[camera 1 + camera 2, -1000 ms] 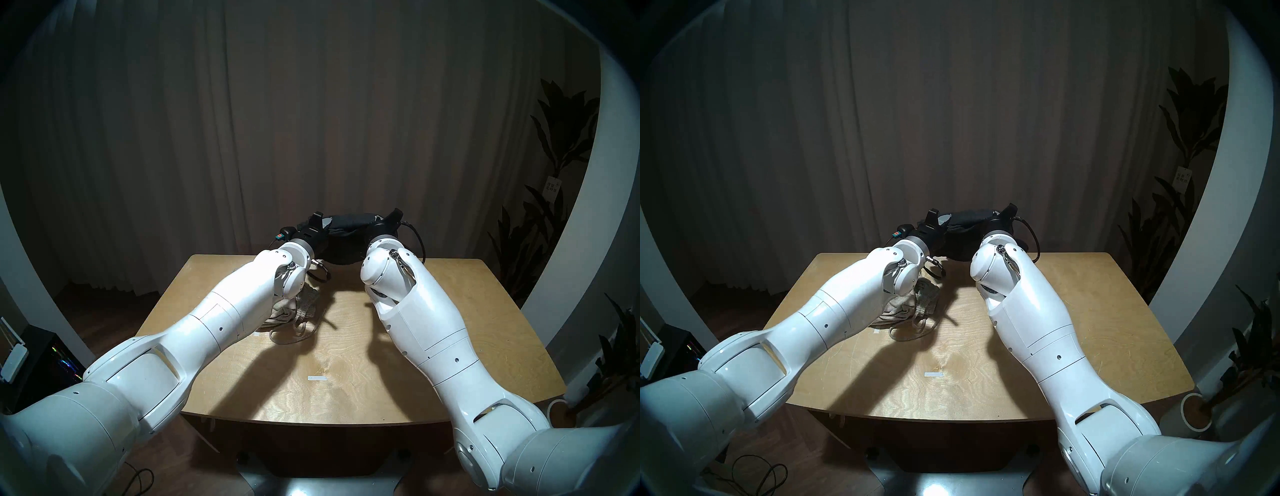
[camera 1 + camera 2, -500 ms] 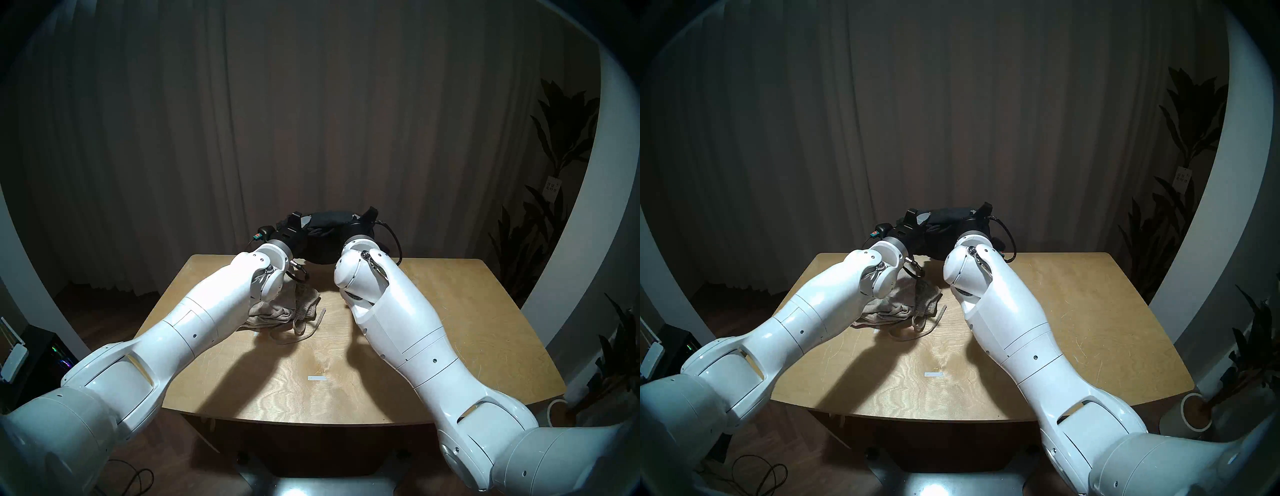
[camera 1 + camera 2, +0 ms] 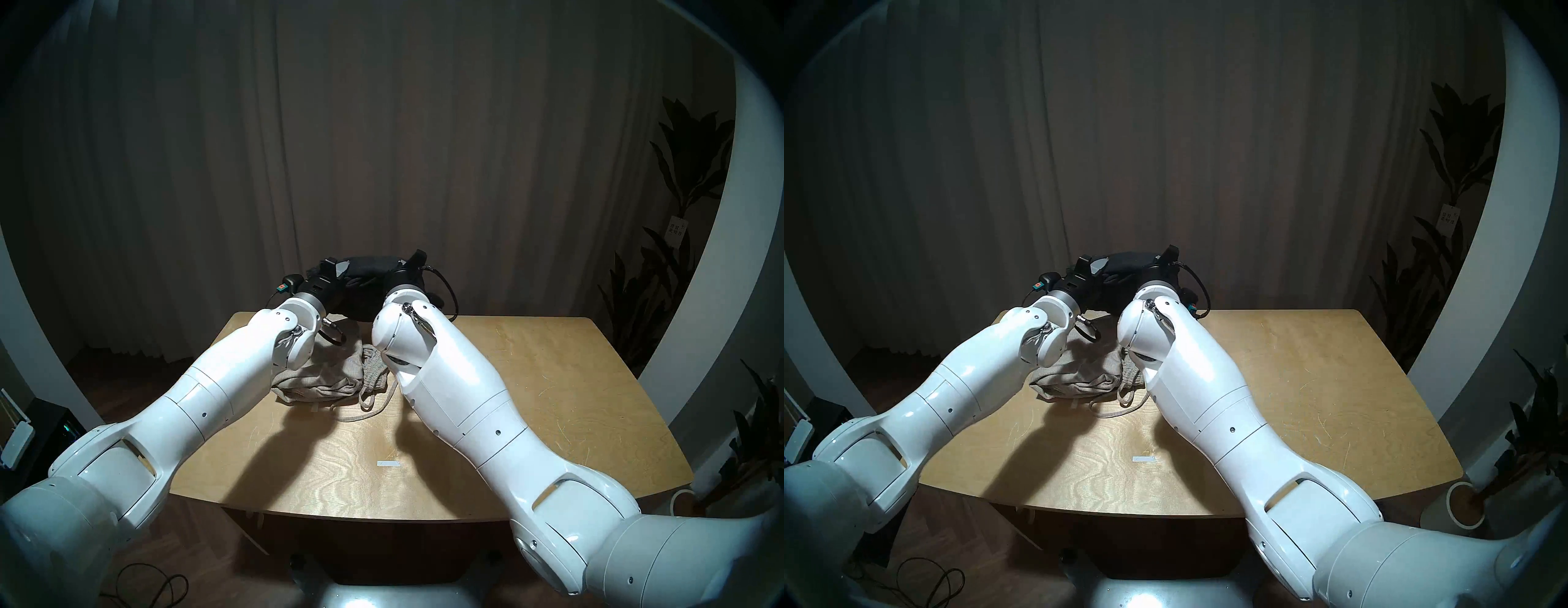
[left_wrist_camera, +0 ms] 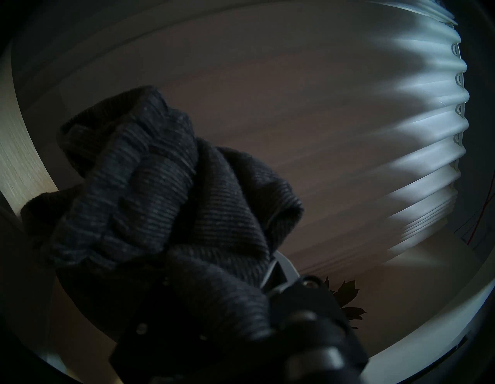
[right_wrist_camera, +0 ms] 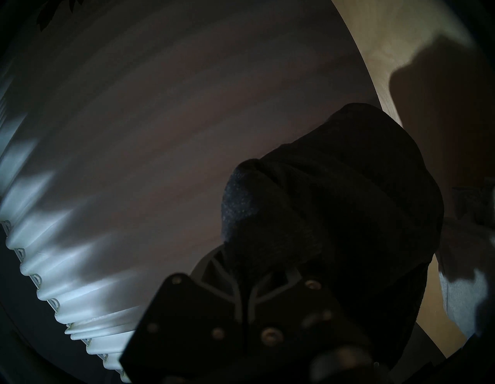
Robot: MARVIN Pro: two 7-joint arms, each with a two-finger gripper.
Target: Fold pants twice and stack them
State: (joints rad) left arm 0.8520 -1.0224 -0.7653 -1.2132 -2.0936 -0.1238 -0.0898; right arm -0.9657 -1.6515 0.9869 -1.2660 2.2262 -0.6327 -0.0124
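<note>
The black pants (image 3: 369,274) hang bunched in the air over the table's far edge, stretched between my two grippers. My left gripper (image 3: 335,268) is shut on their left end and my right gripper (image 3: 413,261) on their right end. Up close, the left wrist view shows the dark ribbed black pants (image 4: 160,193) filling the jaws, and the right wrist view shows the black pants (image 5: 334,187) the same way. The grey pants (image 3: 322,378) lie crumpled on the table below my forearms, their pale cord (image 3: 365,412) trailing toward me.
The wooden table (image 3: 551,382) carries a small white tape mark (image 3: 388,463) near its front. A curtain (image 3: 382,148) hangs behind it. Potted plants (image 3: 679,212) stand at the right, a dark box (image 3: 46,429) on the floor at the left.
Both arms have swung to the left, carrying the black pants with them. More of the grey pants now shows between my forearms.
</note>
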